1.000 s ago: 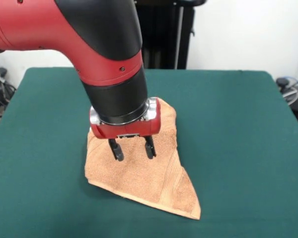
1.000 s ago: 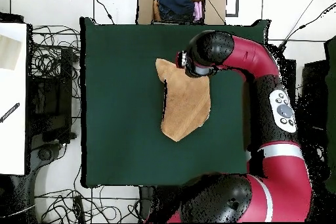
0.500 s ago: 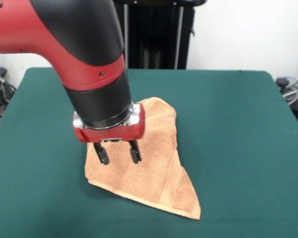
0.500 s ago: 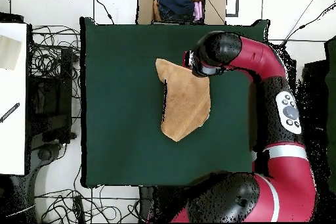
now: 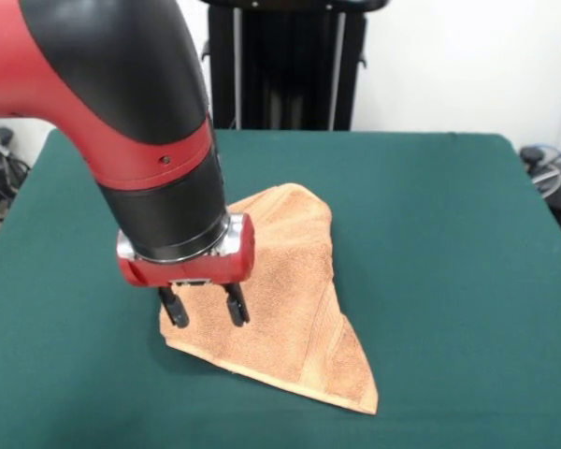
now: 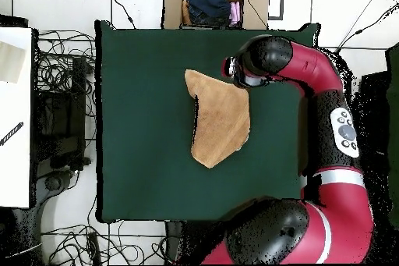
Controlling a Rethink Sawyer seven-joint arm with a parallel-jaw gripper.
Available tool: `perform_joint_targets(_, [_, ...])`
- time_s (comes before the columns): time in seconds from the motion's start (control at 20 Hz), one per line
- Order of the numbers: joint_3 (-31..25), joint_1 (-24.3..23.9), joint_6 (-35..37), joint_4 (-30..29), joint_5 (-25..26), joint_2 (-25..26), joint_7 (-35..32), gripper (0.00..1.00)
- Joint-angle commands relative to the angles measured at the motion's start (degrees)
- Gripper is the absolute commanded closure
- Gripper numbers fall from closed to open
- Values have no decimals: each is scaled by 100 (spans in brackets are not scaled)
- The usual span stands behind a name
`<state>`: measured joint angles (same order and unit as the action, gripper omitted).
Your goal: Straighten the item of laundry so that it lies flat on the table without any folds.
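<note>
one gripper [image 5: 202, 311] shifted sideways, towel [image 5: 280, 309] unchanged

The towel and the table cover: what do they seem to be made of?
The towel looks like terry cotton: a matte, nubbly pile, with flatter woven bands near one edge. The table cover looks like dark green felt or a similar cloth: even, dull, no shine or visible weave. Neither fibre can be confirmed by sight.

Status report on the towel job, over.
Gripper open, over the towel's edge, holding nothing. Towel folded over on the table, not flat. Nothing in the way.
</note>
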<state>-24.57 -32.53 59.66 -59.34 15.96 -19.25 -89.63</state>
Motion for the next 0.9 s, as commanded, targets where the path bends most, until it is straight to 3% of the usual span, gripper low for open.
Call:
perform_joint_targets(0.05, [-440, 12, 574, 262, 306, 296, 1633, 0])
perform_joint_targets(0.35, [-570, -127, 392, -21, 107, 513, 1748, 0])
perform_joint_targets(0.9, [-640, -154, 326, 84, 2, 791, 1971, 0])
